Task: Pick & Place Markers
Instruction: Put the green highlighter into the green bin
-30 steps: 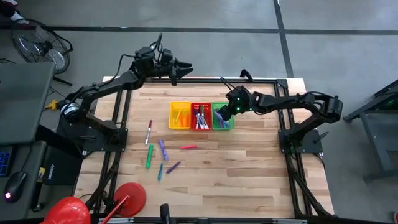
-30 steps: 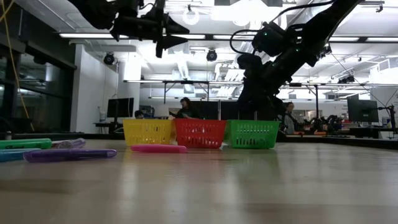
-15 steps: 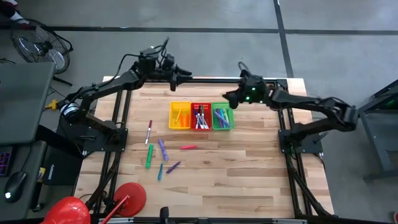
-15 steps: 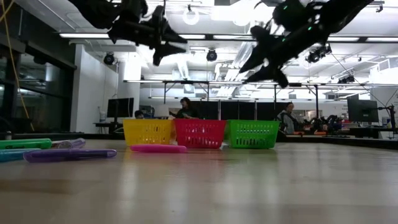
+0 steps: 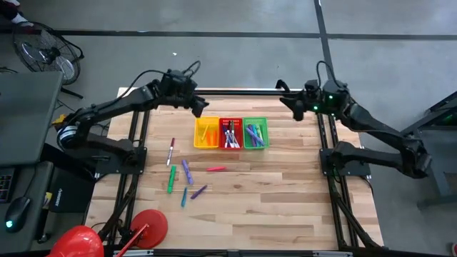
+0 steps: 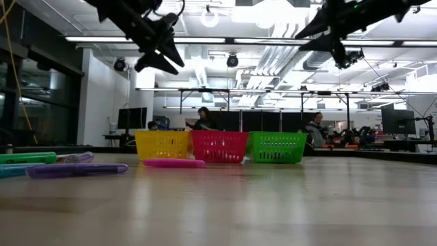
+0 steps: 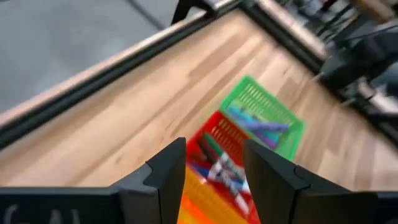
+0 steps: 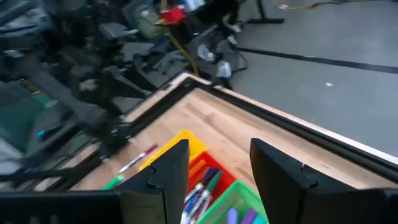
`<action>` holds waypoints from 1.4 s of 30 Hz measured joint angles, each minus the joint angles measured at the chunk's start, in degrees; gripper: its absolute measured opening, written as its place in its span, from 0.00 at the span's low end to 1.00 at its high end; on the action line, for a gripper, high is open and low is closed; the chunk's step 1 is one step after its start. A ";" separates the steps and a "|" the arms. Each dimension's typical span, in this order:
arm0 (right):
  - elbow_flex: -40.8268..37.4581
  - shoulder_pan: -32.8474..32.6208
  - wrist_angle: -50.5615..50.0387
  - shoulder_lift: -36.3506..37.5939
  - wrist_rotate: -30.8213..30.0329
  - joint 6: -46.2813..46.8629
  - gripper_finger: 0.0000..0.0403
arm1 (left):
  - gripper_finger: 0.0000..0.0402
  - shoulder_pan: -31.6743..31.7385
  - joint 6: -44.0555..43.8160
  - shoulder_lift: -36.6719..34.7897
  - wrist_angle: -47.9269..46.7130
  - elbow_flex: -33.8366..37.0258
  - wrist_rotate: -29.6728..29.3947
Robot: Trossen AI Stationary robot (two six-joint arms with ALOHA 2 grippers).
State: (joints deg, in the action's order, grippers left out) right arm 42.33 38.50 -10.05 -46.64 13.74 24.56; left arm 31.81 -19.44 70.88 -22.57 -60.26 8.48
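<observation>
A pale wooden desk (image 5: 285,200) stands on a grey workshop floor, with lit ceiling strips and benches in the room behind.

Nearest the front edge, a red round object (image 5: 146,226) rests at the desk's left corner. Just beyond it lie the loose markers (image 5: 184,175) — a green one, purple ones, a teal one, a pink one and a white one with a red cap — scattered left of centre, well apart from both arms. Farther back sit three mesh baskets in a row, touching side by side: the yellow basket (image 5: 206,133), the red basket (image 5: 230,133) and the green basket (image 5: 255,133), each already holding markers.

Farthest back, the left gripper (image 5: 201,108) hovers high over the desk's rear edge near the yellow basket; its fingers (image 7: 168,177) stand apart and hold nothing. The right gripper (image 5: 287,102) hangs near the rear right corner, fingers likewise apart and empty.

The likely trouble lies in the next pick: the purple and teal markers lie close together, so a descent slightly off line could nudge or roll a neighbour, or pinch two at once. A marker dropped from height could bounce off a basket rim. Nothing stands between the arms and the loose markers, though both arms reaching the baskets together could collide.
</observation>
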 joint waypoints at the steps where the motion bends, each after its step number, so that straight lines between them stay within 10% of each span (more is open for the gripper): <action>1: 0.00 0.26 -0.72 1.06 1.25 -0.28 0.39 | 0.39 -1.49 -0.68 -0.58 -1.51 0.03 -2.40; 8: 0.00 0.49 -5.57 7.28 6.57 -1.93 0.39 | 0.39 -12.37 -14.73 -4.00 -5.18 5.70 -19.12; 24: 0.00 0.48 -8.61 11.12 15.34 -3.18 0.39 | 0.39 -34.91 -57.46 -6.26 -21.51 13.23 -29.91; 32: 0.00 0.48 -9.74 11.12 16.86 -4.42 0.39 | 0.39 -41.39 -74.34 -5.35 -33.16 13.23 -24.45; 42: 0.00 0.48 -11.27 11.12 18.11 -5.58 0.39 | 0.39 -41.25 -75.37 -3.79 -37.35 13.21 -11.50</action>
State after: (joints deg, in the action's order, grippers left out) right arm 42.33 38.98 -21.32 -35.53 31.85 18.98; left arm -9.44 -94.80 67.09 -59.92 -47.05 -3.02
